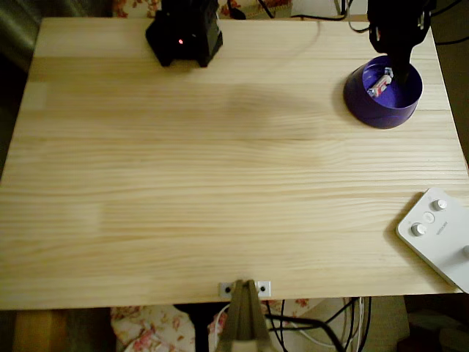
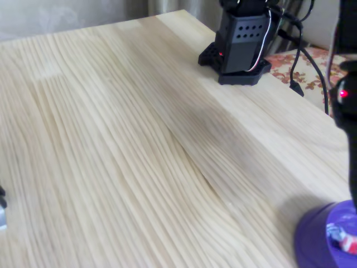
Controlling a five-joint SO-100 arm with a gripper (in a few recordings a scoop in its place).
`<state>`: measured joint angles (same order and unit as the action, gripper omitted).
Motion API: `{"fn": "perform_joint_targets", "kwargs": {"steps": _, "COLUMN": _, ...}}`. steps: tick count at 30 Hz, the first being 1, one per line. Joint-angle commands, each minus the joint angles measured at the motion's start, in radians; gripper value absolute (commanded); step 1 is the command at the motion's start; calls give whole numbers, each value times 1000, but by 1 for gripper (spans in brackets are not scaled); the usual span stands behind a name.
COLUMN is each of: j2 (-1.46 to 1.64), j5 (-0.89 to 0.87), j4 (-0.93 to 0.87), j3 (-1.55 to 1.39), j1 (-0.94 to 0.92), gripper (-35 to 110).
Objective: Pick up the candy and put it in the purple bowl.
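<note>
Nearest the lower edge of the overhead view, a small metal bracket [image 1: 245, 289] sits on the rim of the pale wooden bench [image 1: 220, 183], and a white device with round knobs [image 1: 438, 235] lies at the lower right corner. Farther up, the bench's middle is bare wood grain. At the far right stands the purple bowl [image 1: 382, 93], and the candy [image 1: 378, 86] lies inside it, a pinkish sweet with pale wrapper ends; the fixed view shows it [image 2: 341, 237] low against the bowl's [image 2: 318, 234] inner wall. The black fingers [image 1: 396, 60] reach down over the bowl's far rim, their tips just above the candy; how wide they stand I cannot tell, as the dark arm hides them. At the far edge sits the arm's black base [image 1: 185, 33], with a red light glowing.
</note>
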<state>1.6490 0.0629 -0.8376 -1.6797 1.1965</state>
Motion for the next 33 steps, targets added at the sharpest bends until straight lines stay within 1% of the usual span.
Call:
{"fn": "perform_joint_targets", "kwargs": {"steps": 1, "j2": 86, "j5": 15, "j4": -14, "j3": 31, "j1": 12, "gripper": 15}}
{"fn": "perform_joint_targets", "kwargs": {"steps": 2, "j2": 91, "j5": 15, "j4": -21, "j3": 35, "j1": 11, "gripper": 14}}
{"fn": "perform_joint_targets", "kwargs": {"steps": 5, "j2": 104, "j5": 14, "j4": -61, "j3": 51, "j1": -3, "gripper": -1}}
{"fn": "perform_joint_targets", "kwargs": {"steps": 10, "j2": 181, "j5": 31, "j4": -130, "j3": 28, "j1": -81, "gripper": -1}}
{"fn": "perform_joint_targets", "kwargs": {"steps": 13, "j2": 255, "j5": 229, "j4": -210, "j3": -41, "j1": -127, "gripper": -1}}
{"fn": "perform_joint_targets", "kwargs": {"steps": 15, "j2": 334, "j5": 284, "j4": -258, "j3": -98, "j1": -192, "gripper": -1}}
{"fn": "perform_joint_targets", "kwargs": {"steps": 19, "j2": 508, "j5": 385, "j4": -282, "j3": -224, "j1": -368, "gripper": -1}}
{"fn": "perform_joint_targets", "kwargs": {"steps": 26, "j2": 698, "j5": 446, "j4": -357, "j3": -397, "j1": -678, "gripper": -1}}
{"fn": "perform_joint_targets", "kwargs": {"steps": 28, "j2": 747, "j5": 410, "j4": -342, "j3": -449, "j1": -770, "gripper": -1}}
{"fn": "perform_joint_targets", "kwargs": {"steps": 31, "j2": 807, "j5": 199, "j4": -293, "j3": -522, "j1": -922, "gripper": -1}}
{"fn": "perform_joint_targets", "kwargs": {"steps": 33, "j2": 828, "j5": 133, "j4": -278, "j3": -571, "j1": -1014, "gripper": -1}}
